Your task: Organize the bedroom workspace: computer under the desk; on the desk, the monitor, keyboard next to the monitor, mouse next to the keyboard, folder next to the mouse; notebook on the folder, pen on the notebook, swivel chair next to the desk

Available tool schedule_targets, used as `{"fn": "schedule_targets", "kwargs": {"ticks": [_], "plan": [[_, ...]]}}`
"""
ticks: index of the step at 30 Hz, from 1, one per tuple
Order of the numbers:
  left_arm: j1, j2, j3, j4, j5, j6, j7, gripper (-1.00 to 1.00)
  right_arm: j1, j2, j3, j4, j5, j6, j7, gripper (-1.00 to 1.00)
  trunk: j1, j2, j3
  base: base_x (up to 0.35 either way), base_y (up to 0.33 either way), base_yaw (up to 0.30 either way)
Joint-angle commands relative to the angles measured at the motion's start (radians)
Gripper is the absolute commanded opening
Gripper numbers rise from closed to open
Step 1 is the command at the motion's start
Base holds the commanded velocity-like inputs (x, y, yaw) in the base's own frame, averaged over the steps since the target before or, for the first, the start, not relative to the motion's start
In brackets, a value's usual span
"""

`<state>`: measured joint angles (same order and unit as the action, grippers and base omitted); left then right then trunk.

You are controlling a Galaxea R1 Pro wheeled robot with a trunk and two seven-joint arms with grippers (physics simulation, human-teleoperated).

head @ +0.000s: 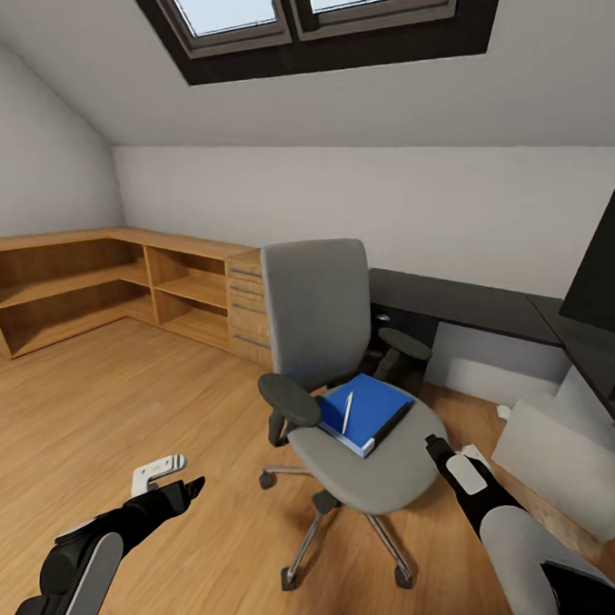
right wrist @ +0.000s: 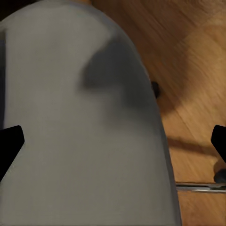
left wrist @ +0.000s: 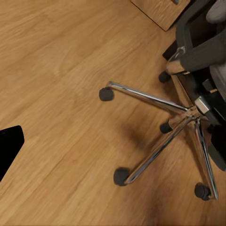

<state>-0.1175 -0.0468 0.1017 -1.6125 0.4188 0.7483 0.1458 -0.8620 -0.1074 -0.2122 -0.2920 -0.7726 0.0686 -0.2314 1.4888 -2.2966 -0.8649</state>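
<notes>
Right wrist view has the right gripper (right wrist: 113, 141) with its two finger tips at either edge of the frame, jaws spread wide and holding nothing, poised over the grey seat of the swivel chair (right wrist: 80, 122). In the head view that gripper (head: 436, 443) sits at the seat's right edge, and the folder (head: 367, 411) lies just to its left and a little farther off, flat on the seat, with its long axis slanting from near-left to far-right. A pen (head: 347, 412) rests on top of it. The left gripper (head: 187, 489) hangs over bare floor well left of the chair; its jaws' state I cannot tell. The right arm is clearly the nearer one. The desk (head: 462, 303) stands behind and to the right.
</notes>
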Motion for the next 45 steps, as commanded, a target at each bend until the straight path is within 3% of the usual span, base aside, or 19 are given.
{"fn": "schedule_targets", "kwargs": {"ticks": [1, 10, 29, 45], "plan": [[-0.001, -0.001, 0.001, -0.001, 0.011, 0.005, 0.008, 1.0, 0.0, 0.0, -0.001, -0.003, -0.005, 0.005, -0.005, 1.0, 0.0, 0.0, -0.001, 0.133, -0.045, 0.0], [-0.001, -0.001, -0.001, -0.001, 0.011, 0.005, 0.008, 1.0, 0.0, 0.0, -0.001, -0.003, -0.007, 0.006, -0.005, 1.0, 0.0, 0.0, -0.003, 0.196, -0.08, 0.022], [-0.001, -0.001, -0.003, -0.001, 0.011, 0.006, 0.008, 1.0, 0.0, 0.001, -0.001, -0.001, -0.007, 0.006, -0.004, 1.0, 0.0, 0.0, -0.025, 0.023, -0.004, 0.153], [-0.001, -0.002, -0.011, -0.001, 0.012, 0.005, 0.006, 1.0, 0.0, 0.0, -0.001, -0.002, -0.007, 0.005, -0.003, 1.0, 0.0, 0.0, -0.043, 0.307, 0.0, 0.141]]}}
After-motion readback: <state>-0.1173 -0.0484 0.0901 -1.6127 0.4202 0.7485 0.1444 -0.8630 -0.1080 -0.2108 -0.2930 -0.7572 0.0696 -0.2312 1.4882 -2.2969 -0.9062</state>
